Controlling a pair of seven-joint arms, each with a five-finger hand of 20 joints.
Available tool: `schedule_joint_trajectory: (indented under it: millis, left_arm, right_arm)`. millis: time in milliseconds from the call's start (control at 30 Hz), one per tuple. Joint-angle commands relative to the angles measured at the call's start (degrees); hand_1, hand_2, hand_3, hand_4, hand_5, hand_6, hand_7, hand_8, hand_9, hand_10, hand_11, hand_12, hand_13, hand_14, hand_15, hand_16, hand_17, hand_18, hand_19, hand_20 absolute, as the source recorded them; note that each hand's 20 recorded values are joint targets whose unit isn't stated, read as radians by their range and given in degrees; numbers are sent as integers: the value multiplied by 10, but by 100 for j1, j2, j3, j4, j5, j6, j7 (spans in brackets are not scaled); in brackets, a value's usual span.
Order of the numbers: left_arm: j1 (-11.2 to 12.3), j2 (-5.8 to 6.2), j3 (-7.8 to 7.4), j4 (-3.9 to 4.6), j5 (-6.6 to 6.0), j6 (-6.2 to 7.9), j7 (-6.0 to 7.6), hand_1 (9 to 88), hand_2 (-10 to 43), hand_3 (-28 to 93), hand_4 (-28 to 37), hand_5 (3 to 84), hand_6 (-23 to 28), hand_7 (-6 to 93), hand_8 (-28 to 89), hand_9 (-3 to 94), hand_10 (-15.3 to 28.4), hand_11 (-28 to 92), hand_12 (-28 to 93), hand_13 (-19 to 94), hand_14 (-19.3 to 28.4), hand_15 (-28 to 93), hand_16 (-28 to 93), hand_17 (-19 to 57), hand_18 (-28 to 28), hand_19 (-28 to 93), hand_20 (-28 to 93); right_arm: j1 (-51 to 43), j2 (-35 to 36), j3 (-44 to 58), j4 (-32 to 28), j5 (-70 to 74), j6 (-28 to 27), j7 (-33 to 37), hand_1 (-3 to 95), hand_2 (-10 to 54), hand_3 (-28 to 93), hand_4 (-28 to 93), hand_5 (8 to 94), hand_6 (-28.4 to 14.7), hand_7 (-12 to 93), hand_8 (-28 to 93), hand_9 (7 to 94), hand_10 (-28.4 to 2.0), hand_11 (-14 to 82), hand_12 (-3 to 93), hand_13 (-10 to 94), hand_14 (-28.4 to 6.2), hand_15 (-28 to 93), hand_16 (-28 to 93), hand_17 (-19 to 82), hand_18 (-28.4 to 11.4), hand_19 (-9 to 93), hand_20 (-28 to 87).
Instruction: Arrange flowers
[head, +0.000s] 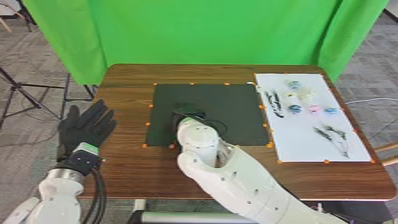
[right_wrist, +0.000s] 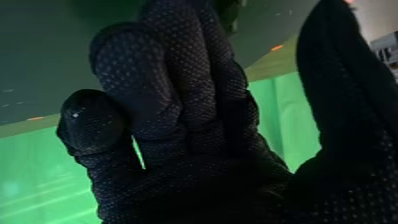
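Over the dark mat (head: 235, 102), a little left of its middle, is my right hand (head: 187, 110), black against black. In the right wrist view that hand (right_wrist: 191, 105) has relaxed fingers, with the thumb well apart. A small green strip (right_wrist: 233, 12) shows behind the fingertips; I cannot tell what it is. My left hand (head: 86, 125) hovers open at the table's left edge. The white board (head: 298, 150) carries blue flowers (head: 330, 110), a pink flower (head: 314, 108), pale blooms (head: 305, 95), dark leafy stems (head: 276, 104) and thin grey-green sprigs (head: 333, 137).
Orange markers (head: 145, 145) line the edges of the mat and the board. The brown wooden table (head: 129, 170) surrounds both. Behind it hangs a green curtain (head: 213, 35), and a black tripod (head: 31, 92) stands on the floor at the left.
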Motion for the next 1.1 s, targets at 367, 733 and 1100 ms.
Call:
schedule_joint_trajectory:
  millis: [367,733,1100]
  left_arm:
    - [699,-157,-539,-247,-111,-144,591,277,152,708,-283,395,63,193,-112,294,115,197,66,181,105,302,-121,-56,83,297,54]
    - [935,-208,-909,-259,-167,87,885,275,151,709,-283,396,66,195,-112,312,122,205,69,203,113,312,-123,-54,91,308,58]
    - [968,-194,-849,-273,-193,-29,964,282,154,706,-283,396,66,198,-114,312,122,205,68,202,111,309,-122,-53,91,309,57]
  right_arm:
    - [-1159,1995,2036,-2307,103,921,-231,246,-95,679,-201,553,-127,282,-64,671,-221,335,295,662,-159,572,280,409,-266,929,369]
    - [-2936,3143,3799,-2562,-619,1957,584,270,-95,748,-257,498,-125,252,-68,585,-220,359,272,577,-171,607,262,370,-268,918,357]
    - [-4050,3307,4794,-2890,-573,1493,1092,292,-95,718,-282,487,-143,186,-61,544,-237,362,271,528,-190,629,248,337,-281,901,368]
